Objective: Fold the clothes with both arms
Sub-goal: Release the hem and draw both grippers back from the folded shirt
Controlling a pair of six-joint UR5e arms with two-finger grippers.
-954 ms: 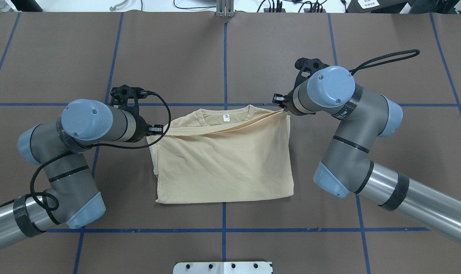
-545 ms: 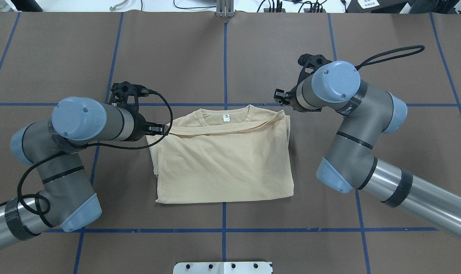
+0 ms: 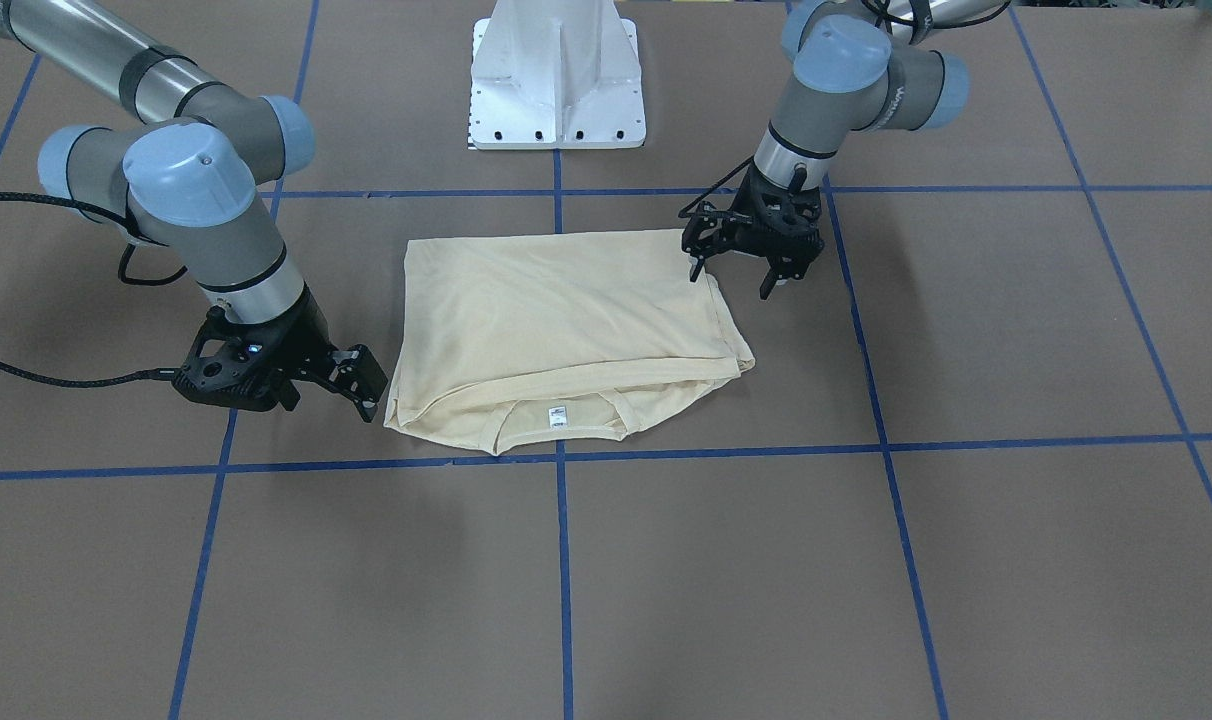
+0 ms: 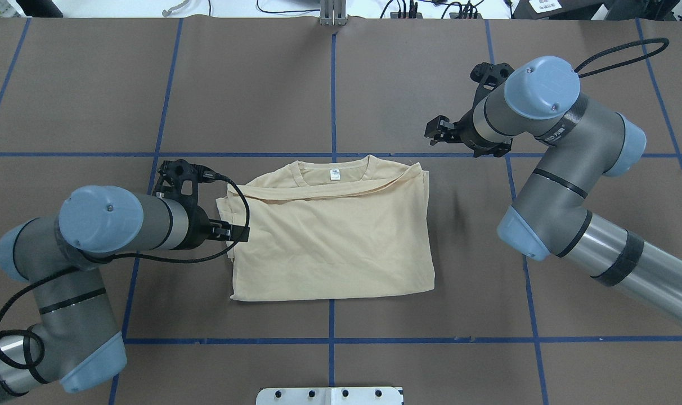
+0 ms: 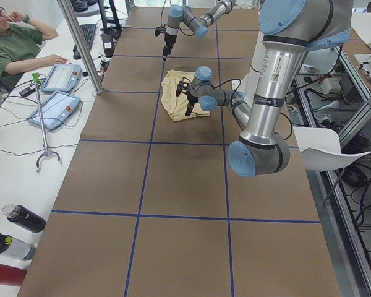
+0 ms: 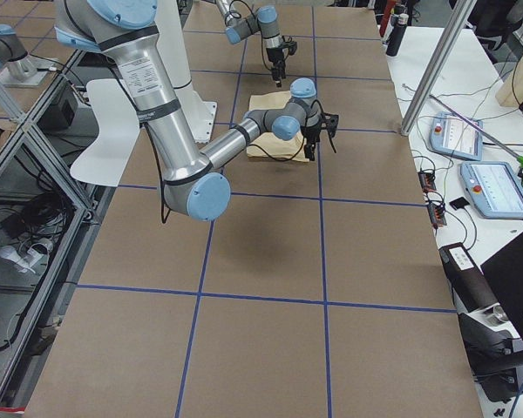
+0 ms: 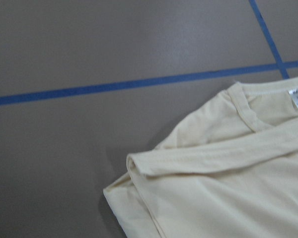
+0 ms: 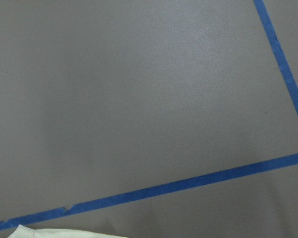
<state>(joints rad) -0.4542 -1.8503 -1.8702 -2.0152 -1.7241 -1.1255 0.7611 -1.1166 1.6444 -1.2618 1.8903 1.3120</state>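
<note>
1. At the middle of the table (image 4: 375,84) lies the folded shirt (image 4: 330,242), with its collar (image 4: 332,167) and white label (image 4: 335,174) along the far edge.
2. Left gripper (image 4: 237,232) hangs over the shirt's left edge, fingers apart and holding nothing; whether it touches the cloth I cannot tell.
3. Right gripper (image 4: 438,130) hovers off the far right corner, fingers apart, well clear of the cloth.
4. Brown tabletop stretches wide beyond the far edge and to both sides.
5. Blue tape lines (image 4: 332,84) cross the brown surface; a white base (image 3: 556,70) stands at the near edge.
6. A person (image 5: 12,49) sits at a side desk.
</note>
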